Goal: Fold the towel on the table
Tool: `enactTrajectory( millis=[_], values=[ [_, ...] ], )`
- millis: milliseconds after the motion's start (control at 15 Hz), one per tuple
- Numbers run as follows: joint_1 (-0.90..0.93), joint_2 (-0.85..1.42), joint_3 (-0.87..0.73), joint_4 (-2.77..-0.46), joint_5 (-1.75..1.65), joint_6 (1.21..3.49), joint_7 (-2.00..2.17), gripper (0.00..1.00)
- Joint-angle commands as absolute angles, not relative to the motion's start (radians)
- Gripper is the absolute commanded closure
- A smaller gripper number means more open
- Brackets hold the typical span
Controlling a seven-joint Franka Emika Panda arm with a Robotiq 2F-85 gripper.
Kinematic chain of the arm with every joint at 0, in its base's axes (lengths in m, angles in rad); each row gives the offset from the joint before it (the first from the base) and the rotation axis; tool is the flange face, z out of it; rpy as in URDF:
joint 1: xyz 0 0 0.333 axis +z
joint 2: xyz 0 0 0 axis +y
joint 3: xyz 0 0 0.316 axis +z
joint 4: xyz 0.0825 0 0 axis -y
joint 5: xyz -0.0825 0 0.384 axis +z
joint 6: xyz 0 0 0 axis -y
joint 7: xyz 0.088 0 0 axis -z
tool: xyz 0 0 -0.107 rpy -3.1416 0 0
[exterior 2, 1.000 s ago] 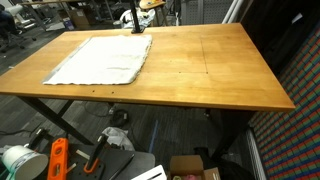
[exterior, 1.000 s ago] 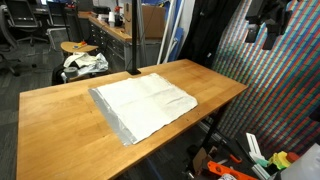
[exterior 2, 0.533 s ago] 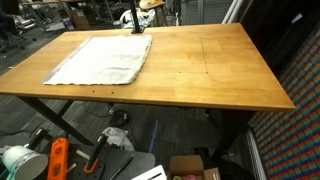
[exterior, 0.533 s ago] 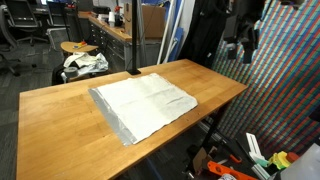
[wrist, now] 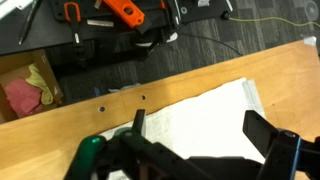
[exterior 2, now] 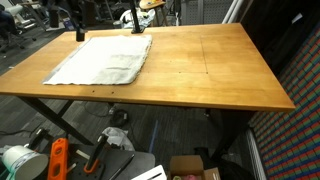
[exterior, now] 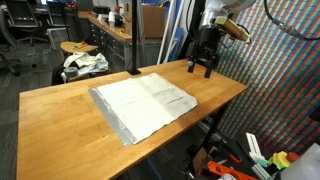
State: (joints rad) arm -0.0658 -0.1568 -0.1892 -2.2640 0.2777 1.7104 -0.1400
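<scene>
From my remote station, at the left of an exterior view, a white-and-dark bundle of fabric (exterior: 86, 65) sits by a round wooden stool (exterior: 73, 47) beyond the table (exterior: 45, 125). Mid-table lies the towel (exterior: 143, 104), spread flat and unfolded, with its greyer band along the left edge. To its right the gripper (exterior: 203, 66) hangs above the table's far right side, just past the towel's corner. In both exterior views cloth and tool are apart; from the opposite side the towel (exterior 2: 100, 60) occupies the left part of the table (exterior 2: 210, 70), with the gripper (exterior 2: 78, 33) over its far-left corner. In the wrist view a cardboard box (wrist: 28, 88) stands on the floor at left, and an orange tool (wrist: 125, 10) lies at the top. Then comes the wooden table (wrist: 55, 125), then the towel (wrist: 205, 108) under the gripper (wrist: 195, 122). The jaws are spread wide, holding nothing, and one dark finger (wrist: 139, 122) shows at the cloth's edge.
</scene>
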Motion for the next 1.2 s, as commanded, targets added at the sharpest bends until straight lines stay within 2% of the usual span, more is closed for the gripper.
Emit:
enactTrajectory(
  millis=[0, 400, 1133],
  values=[
    [-0.098, -0.06, -0.19, -2.247, 0.384, 1.862, -0.188, 0.0],
    [-0.145, 0.098, -0.188, -2.192, 0.398, 2.009, -0.168, 0.0],
    [-0.233, 0.361, -0.175, -1.997, 0.415, 2.003, -0.113, 0.0]
  ],
)
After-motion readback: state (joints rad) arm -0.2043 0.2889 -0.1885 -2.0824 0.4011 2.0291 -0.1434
